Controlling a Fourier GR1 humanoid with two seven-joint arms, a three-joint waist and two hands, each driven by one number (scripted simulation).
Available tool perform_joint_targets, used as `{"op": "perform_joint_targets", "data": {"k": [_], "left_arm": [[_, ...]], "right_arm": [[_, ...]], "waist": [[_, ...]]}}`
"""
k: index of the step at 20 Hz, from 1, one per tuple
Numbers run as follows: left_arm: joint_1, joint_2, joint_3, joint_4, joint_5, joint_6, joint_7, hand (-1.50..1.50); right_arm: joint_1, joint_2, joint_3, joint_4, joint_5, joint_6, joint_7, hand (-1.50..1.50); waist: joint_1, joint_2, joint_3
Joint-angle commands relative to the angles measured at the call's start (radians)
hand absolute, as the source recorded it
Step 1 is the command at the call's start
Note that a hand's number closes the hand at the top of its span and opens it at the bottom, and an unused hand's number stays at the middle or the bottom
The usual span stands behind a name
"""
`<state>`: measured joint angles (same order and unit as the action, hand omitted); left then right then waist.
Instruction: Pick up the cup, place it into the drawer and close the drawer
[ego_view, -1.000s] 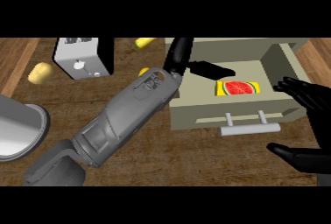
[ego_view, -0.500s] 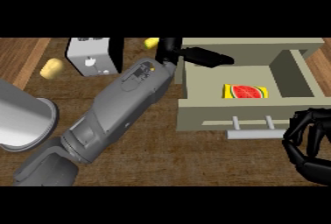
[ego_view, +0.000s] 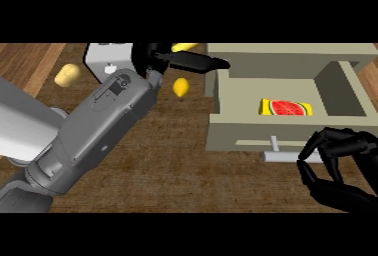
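Counter (ego_view: 170, 175): dark brown wood grain, with a lighter tan strip at far left. Drawer (ego_view: 244, 132): flat beige-olive, pale grey handle (ego_view: 284, 155). Inside it, a small cup (ego_view: 286, 108), yellow with a red watermelon slice and green rind. Left forearm (ego_view: 96, 130): grey. Both robot hands black, left (ego_view: 181, 60), right (ego_view: 339, 165). Yellow pieces (ego_view: 180, 87) on the counter. Box (ego_view: 107, 60) at top: white-grey.

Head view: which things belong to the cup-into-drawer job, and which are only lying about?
Job: cup, drawer, its handle, left hand, right hand.
Lying about: lemon, yellow lump.
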<state>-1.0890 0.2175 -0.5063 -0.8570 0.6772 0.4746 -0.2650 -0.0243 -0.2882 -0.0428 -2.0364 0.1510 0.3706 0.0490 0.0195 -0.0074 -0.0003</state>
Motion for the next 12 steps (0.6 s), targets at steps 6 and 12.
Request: {"op": "perform_joint_targets", "data": {"k": [6, 12], "left_arm": [[0.219, 0.148, 0.067, -0.228, 0.003, -0.049, 0.022, -1.5], [0.359, 0.209, 0.072, -0.387, 0.005, -0.032, 0.041, -1.5]], "right_arm": [[-0.072, 0.018, 0.164, 0.207, 0.359, -0.125, -0.135, 1.5], [-0.173, -0.017, 0.273, 0.423, 0.601, -0.196, -0.152, 1.5]], "waist": [[0.005, 0.006, 0.0], [0.03, 0.004, 0.0]]}}
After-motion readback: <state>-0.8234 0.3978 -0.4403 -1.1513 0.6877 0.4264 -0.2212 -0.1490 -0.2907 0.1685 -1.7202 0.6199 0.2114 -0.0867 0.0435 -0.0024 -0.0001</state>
